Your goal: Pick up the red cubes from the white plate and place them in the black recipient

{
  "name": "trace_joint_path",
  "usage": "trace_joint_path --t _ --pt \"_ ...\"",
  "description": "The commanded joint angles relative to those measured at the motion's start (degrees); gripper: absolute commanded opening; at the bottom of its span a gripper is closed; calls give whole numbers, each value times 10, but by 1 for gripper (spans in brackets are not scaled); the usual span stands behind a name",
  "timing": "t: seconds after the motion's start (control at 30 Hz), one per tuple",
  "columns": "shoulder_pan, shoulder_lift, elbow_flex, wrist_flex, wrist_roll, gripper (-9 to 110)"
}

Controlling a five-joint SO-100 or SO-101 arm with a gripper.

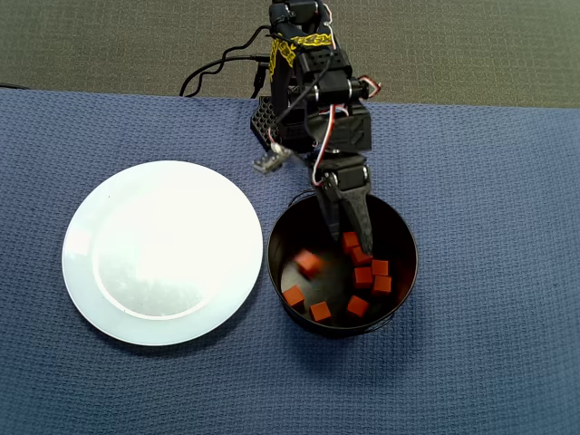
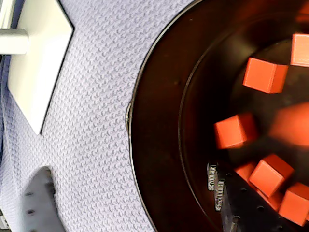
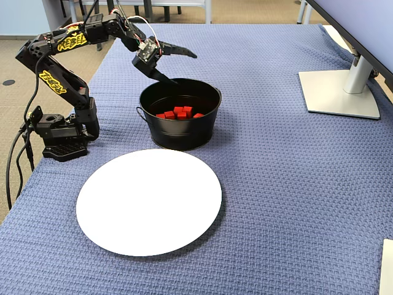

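Office or lab desk setup: blue woven fabric table cover (image 3: 295,172); silver flat monitor stand (image 3: 341,92) at far right in fixed view; grey-brown carpet floor (image 1: 471,50) beyond table; chair legs far back.

Blue woven tablecloth (image 3: 295,184), monitor stand (image 3: 341,92) far right, carpet floor (image 1: 453,45).

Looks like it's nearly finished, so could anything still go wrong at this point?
Possibly. The gripper hangs open with one finger reaching inside the black pot, so pulling back carelessly could catch the rim and tip it. One red cube looks blurred, likely mid-fall, and might bounce. The white plate is already empty.
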Motion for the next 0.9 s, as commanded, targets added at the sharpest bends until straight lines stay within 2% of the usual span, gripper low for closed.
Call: trace_joint_path --t 0.0,0.07,0.3,0.53,0.67,0.87 --pt "39 52 -79 83 16 23" --pt "69 76 -86 120 17 18" --pt "241 135 -76 194 -36 18" --pt "424 153 83 45 -97 12" --pt "461 148 175 -6 -116 7" --pt "455 177 263 -12 -108 1"
